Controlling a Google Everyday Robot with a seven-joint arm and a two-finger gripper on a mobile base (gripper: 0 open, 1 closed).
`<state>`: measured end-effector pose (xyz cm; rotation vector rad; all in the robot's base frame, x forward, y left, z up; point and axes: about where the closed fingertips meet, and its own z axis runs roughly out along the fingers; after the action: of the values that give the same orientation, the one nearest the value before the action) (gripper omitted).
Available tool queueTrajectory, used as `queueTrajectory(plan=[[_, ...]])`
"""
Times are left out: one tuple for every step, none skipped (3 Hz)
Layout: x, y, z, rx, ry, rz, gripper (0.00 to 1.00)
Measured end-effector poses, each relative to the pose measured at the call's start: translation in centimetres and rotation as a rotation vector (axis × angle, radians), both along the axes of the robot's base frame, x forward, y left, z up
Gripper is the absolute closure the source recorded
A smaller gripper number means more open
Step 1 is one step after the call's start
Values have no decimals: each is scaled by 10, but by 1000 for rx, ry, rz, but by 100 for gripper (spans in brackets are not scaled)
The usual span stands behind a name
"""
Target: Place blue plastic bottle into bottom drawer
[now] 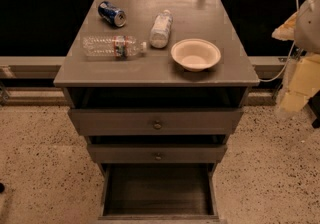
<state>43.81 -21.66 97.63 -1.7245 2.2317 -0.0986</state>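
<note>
The blue plastic bottle (161, 29), short and pale with a white cap, lies on its side on the grey cabinet top (225, 73), near the middle back. The bottom drawer (157, 190) is pulled open at the foot of the cabinet, and its dark wooden interior holds nothing. My gripper (300, 80) is a pale, blurred shape at the right edge of the view. It is off to the right of the cabinet, well apart from the bottle and higher than the drawer.
A longer clear bottle with a red-blue label (112, 46) lies at the left of the top. A blue soda can (112, 13) lies behind it. A white bowl (195, 54) stands right of the blue bottle. Two shallower knobbed drawers (157, 125) sit above the open one. The floor is speckled.
</note>
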Motion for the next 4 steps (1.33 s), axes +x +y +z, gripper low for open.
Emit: queueTrajectory(plan=[[1,1,1,0,-5,3,0],[27,33,-1,-19,-37,108,0],[64,99,-9,-50,-107,341,0],[65,105,-7,-76,-130,431,0]])
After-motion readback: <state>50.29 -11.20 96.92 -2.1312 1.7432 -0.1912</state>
